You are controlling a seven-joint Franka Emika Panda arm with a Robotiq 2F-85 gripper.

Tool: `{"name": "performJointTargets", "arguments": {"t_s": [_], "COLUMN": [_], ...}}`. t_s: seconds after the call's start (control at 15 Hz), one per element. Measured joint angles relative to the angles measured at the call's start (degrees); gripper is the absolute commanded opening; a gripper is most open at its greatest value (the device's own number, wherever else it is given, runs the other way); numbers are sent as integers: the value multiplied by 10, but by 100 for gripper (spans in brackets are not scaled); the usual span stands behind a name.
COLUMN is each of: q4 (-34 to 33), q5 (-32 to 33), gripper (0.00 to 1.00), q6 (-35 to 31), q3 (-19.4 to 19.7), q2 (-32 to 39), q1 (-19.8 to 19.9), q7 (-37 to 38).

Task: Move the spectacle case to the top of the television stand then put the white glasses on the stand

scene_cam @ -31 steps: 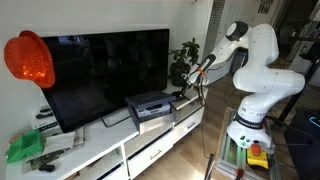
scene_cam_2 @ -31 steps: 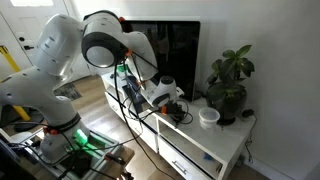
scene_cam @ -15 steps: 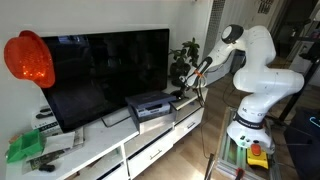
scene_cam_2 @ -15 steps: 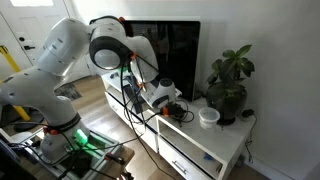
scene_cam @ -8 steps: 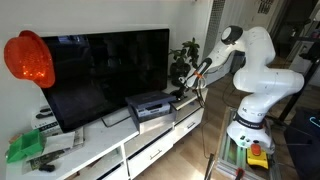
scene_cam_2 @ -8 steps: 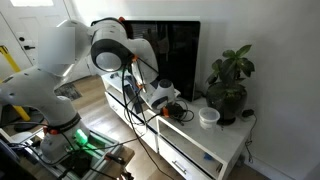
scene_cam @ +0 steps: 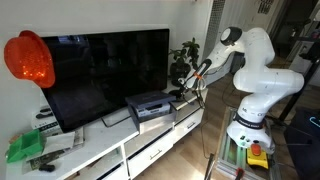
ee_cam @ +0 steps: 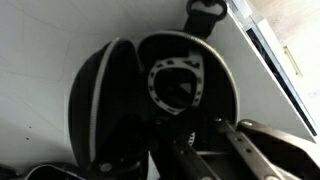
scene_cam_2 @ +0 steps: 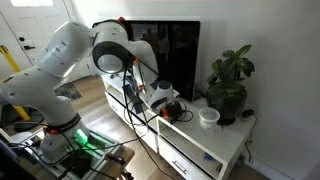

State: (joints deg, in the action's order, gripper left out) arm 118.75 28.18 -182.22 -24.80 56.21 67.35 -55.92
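Note:
In the wrist view the dark spectacle case (ee_cam: pixel 110 100) lies open on the white top of the television stand (ee_cam: pixel 40 45). Pale, patterned glasses (ee_cam: pixel 175 85) lie folded in its right half. My gripper (ee_cam: pixel 203 128) reaches in from the lower right. Its two fingers are nearly closed, over the case's near rim and just short of the glasses, with something most likely held between them. In both exterior views the gripper (scene_cam: pixel 184 89) (scene_cam_2: pixel 166 100) is low over the end of the stand (scene_cam: pixel 150 145) (scene_cam_2: pixel 215 145) near the plant. The case is too small to make out there.
The television (scene_cam: pixel 100 70) stands behind. A flat black-and-grey box (scene_cam: pixel 150 105) lies in front of it. A potted plant (scene_cam_2: pixel 230 85) and a white bowl (scene_cam_2: pixel 208 117) sit at the stand's end near my gripper. A red object (scene_cam: pixel 28 58) and a green item (scene_cam: pixel 25 147) are at the far end.
My arm's upper joints have shifted slightly toward the television. The gripper stays low at the same spot over the stand's end, its fingers now nearly closed. Nothing else has moved.

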Motion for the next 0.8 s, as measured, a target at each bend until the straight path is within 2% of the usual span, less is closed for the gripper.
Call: {"name": "performJointTargets", "arguments": {"t_s": [0.13, 0.2, 0.27, 0.8], "q4": [0, 0, 0, 0], "q5": [0, 0, 0, 2], "gripper": [1, 29, 29, 84], "q6": [-2, -4, -6, -50], "q3": [0, 0, 0, 8], "q2": [0, 0, 0, 0], "q1": [0, 0, 0, -9], "q7": [0, 0, 0, -5]}}
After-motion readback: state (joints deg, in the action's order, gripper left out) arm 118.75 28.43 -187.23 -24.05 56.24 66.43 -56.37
